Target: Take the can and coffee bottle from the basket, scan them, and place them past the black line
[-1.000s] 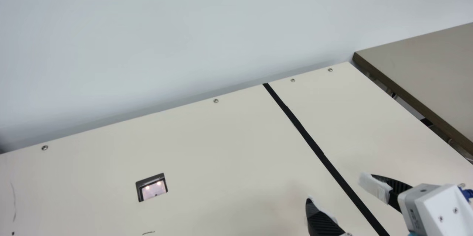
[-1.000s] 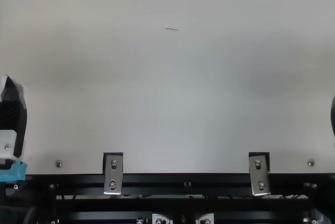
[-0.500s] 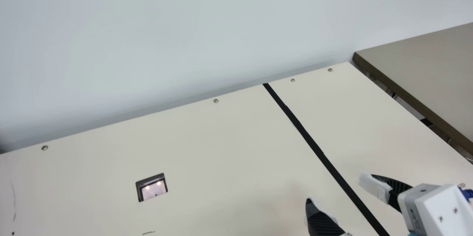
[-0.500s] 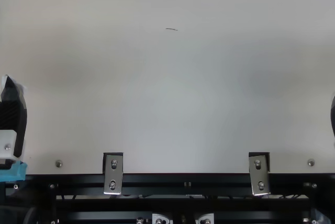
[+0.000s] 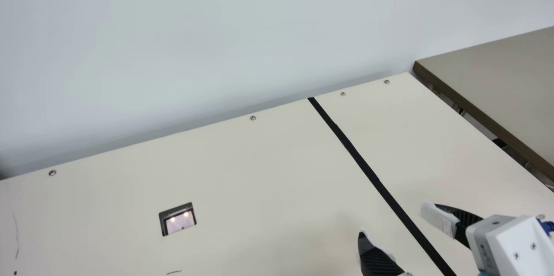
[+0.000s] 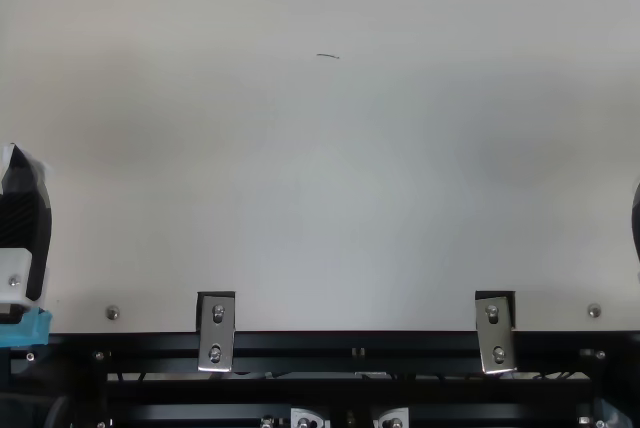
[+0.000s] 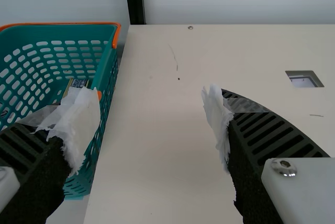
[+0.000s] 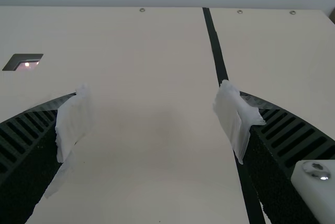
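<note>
Along the far edge of the cream tabletop (image 5: 259,159), small screws (image 5: 252,118) dot the rim, and the black line (image 5: 368,172) runs from that edge toward the near side. The scanner window (image 5: 179,219) sits sunk in the top to the left of the line, two lights glowing in it, a short pen mark (image 5: 174,272) near it. Past the right edge there's a brown-edged second table (image 5: 497,81), across a gap.

And over at the left edge, just beside the tabletop, stands the teal basket (image 7: 63,23), orange-rimmed and slotted! The left gripper (image 6: 22,213) has its fingers spread wide, gripping nothing, one white-wrapped finger (image 7: 78,122) cutting across the basket in its wrist view. Over on the right, the right gripper (image 5: 394,219) is wide apart too, nothing between its fingers, the black line passing beneath one of them in its wrist view.

Now the goods: one item (image 7: 78,83) inside the basket, just a small patch showing, dark and pale with a yellowish edge. Can or bottle? Can't tell; the wrapped finger covers the rest. The basket itself is cut off at the view's side, and the top view clips both grippers.
</note>
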